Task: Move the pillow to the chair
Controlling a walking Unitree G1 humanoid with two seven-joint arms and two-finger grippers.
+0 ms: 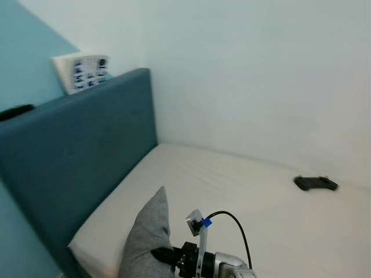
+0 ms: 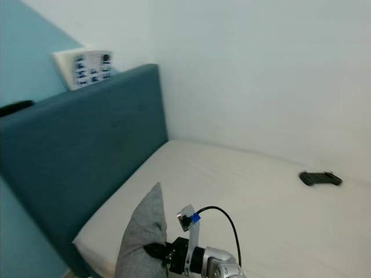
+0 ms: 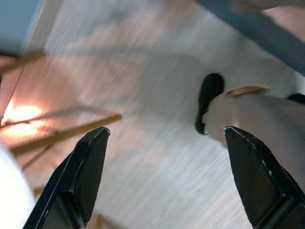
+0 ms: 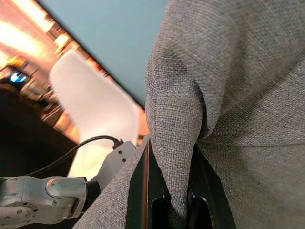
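White walls meet a teal wall behind the bed (image 1: 243, 191); bare cream mattress, teal headboard (image 1: 75, 156). Grey pillow (image 1: 148, 240) held upright over the mattress's near corner, right pincer (image 4: 169, 191) clamped on a fold. Black controller (image 1: 315, 183) lies far right. Left pincer (image 3: 164, 179) apart over wooden floor (image 3: 143, 95).

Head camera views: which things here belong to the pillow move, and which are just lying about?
Part of the job:
- grey pillow, pinched in the right hand
- white chair, seen from the right wrist

Lying about:
- black controller on the mattress
- white book on the headboard
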